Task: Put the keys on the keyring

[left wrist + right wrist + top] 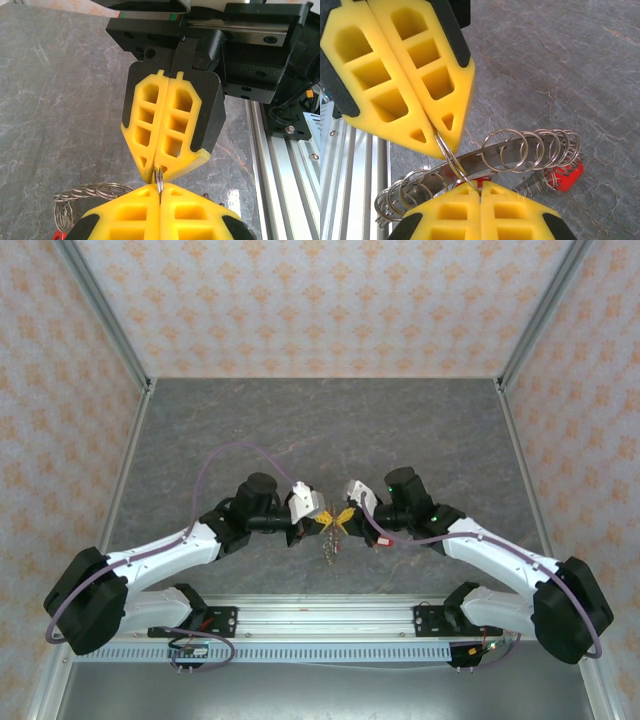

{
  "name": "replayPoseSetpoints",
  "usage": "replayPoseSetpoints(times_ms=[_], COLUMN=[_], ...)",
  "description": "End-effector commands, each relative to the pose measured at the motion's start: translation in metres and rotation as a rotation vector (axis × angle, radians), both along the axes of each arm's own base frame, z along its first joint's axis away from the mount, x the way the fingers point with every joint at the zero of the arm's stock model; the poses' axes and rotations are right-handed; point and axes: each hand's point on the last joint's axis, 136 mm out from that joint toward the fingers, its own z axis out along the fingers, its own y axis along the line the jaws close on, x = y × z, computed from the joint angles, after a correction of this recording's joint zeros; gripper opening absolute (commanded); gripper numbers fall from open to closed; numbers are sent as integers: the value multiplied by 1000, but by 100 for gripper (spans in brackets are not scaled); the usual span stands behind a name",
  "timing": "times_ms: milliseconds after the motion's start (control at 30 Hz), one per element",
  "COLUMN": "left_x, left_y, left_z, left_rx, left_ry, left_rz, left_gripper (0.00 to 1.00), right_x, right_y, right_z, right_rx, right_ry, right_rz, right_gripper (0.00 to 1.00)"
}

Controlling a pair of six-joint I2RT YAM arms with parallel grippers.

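Keyring trails toward three o'clock; I see left gripper at eleven, right gripper at six, both clamped on one split ring.

Keyring fringed with small rings, one pinched; red-tagged key at end.

top: high, rear, looking down | wrists: close, facing each other | shared: keyring, table

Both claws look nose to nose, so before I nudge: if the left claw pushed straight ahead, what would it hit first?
Most likely the right claw, its tips nearly against the left claw; only the small metal ring both pinch lies between them.
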Motion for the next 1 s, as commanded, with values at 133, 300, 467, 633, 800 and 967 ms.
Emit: replayPoseSetpoints(times_ms=[133, 300, 467, 633, 800, 967], left_x=[1, 2, 2, 1, 1, 0], left_y=[-9, -8, -9, -8, -8, -8], left_z=[20, 18, 19, 21, 23, 22], left_rx=[-62, -45, -48, -49, -50, -48], left_ry=[-55, -56, -54, -54, -57, -54], left_rz=[-31, -33, -36, -36, -38, -39], left_gripper=[0, 0, 0, 0, 0, 0], right_x=[11, 3, 1, 1, -4, -5], right_y=[-7, -7, -2, 2, 4, 6], right_z=[18, 35, 40, 40, 38, 39], right_rx=[5, 2, 15, 13, 11, 15], right_ry=[-74, -136, -155, -165, -161, -169], right_rz=[-59, 12, 62, 94, 138, 165], right_gripper=[8, 18, 21, 21, 21, 21])
